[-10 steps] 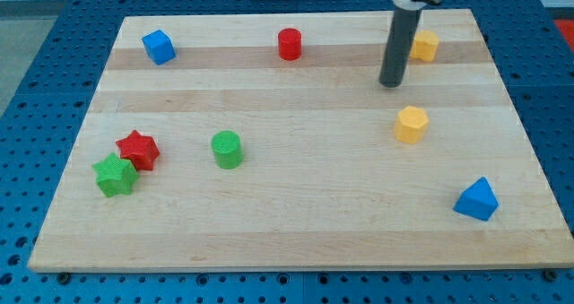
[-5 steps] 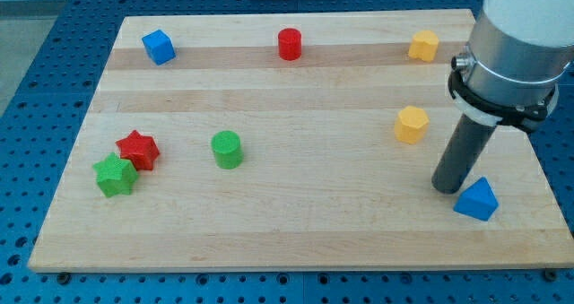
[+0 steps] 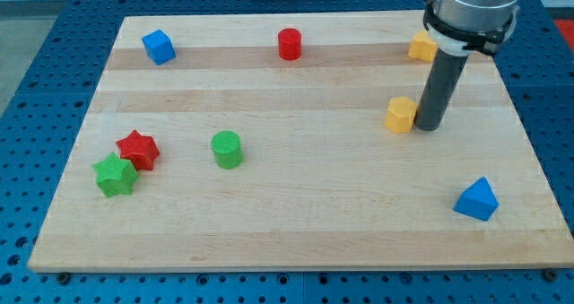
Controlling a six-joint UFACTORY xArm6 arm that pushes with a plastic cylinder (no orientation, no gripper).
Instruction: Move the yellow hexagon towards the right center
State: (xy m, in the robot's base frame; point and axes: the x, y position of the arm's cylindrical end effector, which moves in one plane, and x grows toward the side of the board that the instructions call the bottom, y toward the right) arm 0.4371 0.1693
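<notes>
The yellow hexagon (image 3: 401,114) lies on the wooden board (image 3: 296,205) right of centre. My tip (image 3: 427,126) rests on the board right against the hexagon's right side, touching it or nearly so. A second yellow block (image 3: 421,46) sits near the view's top right, partly behind the rod.
A blue cube (image 3: 158,47) is at top left and a red cylinder (image 3: 290,44) at top centre. A green cylinder (image 3: 227,149) is left of centre. A red star (image 3: 138,149) and a green star (image 3: 115,176) touch at the left. A blue triangular block (image 3: 476,200) is at bottom right.
My tip swung from the top right down towards the blue triangular block, then back up to the hexagon's right side. The yellow hexagon has shifted a little left and up.
</notes>
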